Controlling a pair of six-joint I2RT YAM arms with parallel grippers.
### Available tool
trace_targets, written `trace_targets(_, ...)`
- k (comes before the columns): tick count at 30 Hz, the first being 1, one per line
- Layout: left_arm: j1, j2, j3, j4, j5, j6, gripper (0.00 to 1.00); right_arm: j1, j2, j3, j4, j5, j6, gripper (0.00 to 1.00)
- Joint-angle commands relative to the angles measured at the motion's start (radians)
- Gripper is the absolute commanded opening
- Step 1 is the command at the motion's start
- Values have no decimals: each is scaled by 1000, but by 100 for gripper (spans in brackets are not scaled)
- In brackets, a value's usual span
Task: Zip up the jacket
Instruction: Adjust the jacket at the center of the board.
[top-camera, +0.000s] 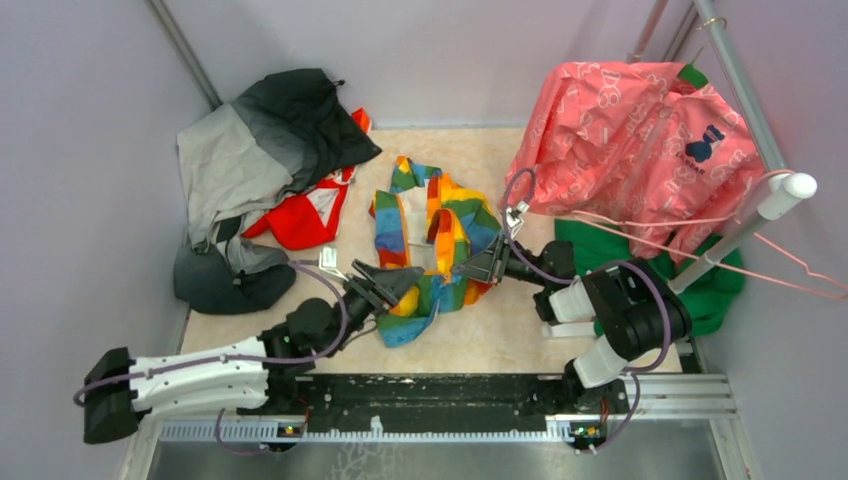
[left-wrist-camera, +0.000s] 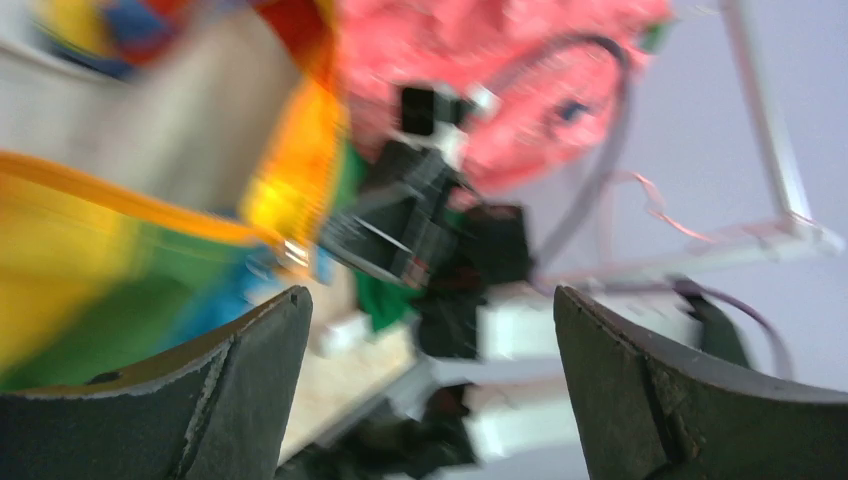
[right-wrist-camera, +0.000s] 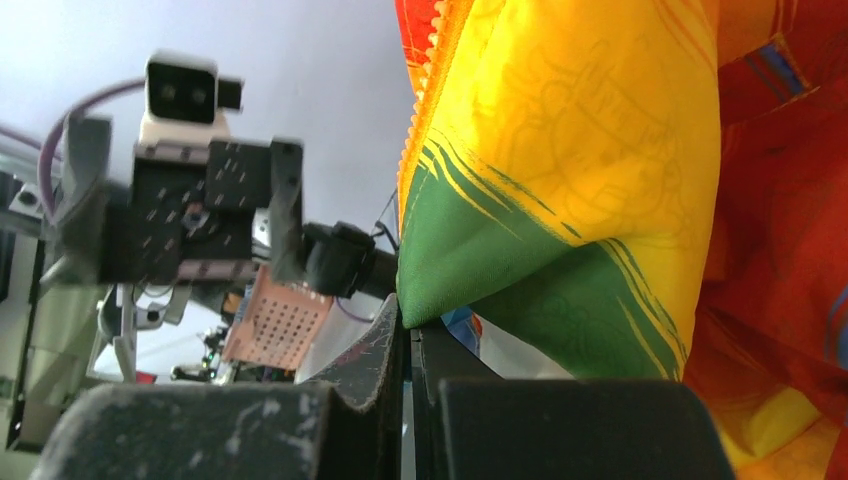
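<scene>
**A:** Where is the jacket?

**B:** The jacket (top-camera: 435, 240) lies crumpled in the middle of the bench (top-camera: 520, 340). Its front is open and the rainbow stripes bunch around the pale lining.

**A:** And the right gripper?

**B:** The right gripper (top-camera: 478, 268) reaches in from the right edge and is clamped on the jacket's near right part. In the right wrist view its fingers (right-wrist-camera: 375, 340) press together on a green fold of the cloth. A line of orange zipper teeth (right-wrist-camera: 425, 80) runs up the edge above that fold.

**A:** The left gripper?

**B:** The left gripper (top-camera: 388, 284) sits at the jacket's near left part, over the striped cloth. Its fingers (left-wrist-camera: 240, 390) stand wide apart with nothing between them. That wrist view is blurred, but neither finger touches the fabric.

**A:** Do the two grippers meet?

**B:** No. They face each other across the jacket's near end, close but apart.

**A:** What else is on the bench?

**B:** A grey-and-black jacket (top-camera: 255, 150) is heaped at the far left corner, with a red garment (top-camera: 300, 218) showing under its near side. A pink patterned garment (top-camera: 640, 140) hangs by a white rail (top-camera: 750, 225) at the far right corner. A green cloth (top-camera: 715, 285) lies beneath it along the right edge. None of these touches the rainbow jacket.
</scene>
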Motion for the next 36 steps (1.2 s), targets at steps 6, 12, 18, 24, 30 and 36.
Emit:
trace_targets(6,500,19,185,-700,434,293,98,-35,-59,14,-168,-221,-166,0)
trace_targets(12,793,410,470,-678,684,556,94,-41,-88,13,-310,-209,-262,0)
trace_targets(18,824,808,821,-733,604,797,84,-40,-77,11,-282,-198,-244,0)
trace_targets(24,832,1054,1068,-864,574,872,93,-42,-55,11,-242,-192,-218,0)
trace_targets(30,835,1101,1135,-941,591,897,87,-41,-12,13,-208,-182,-192,0)
trace_targets(36,835,1112,1180,-990,658,897,47,-41,0,14,-183,-181,-174,0)
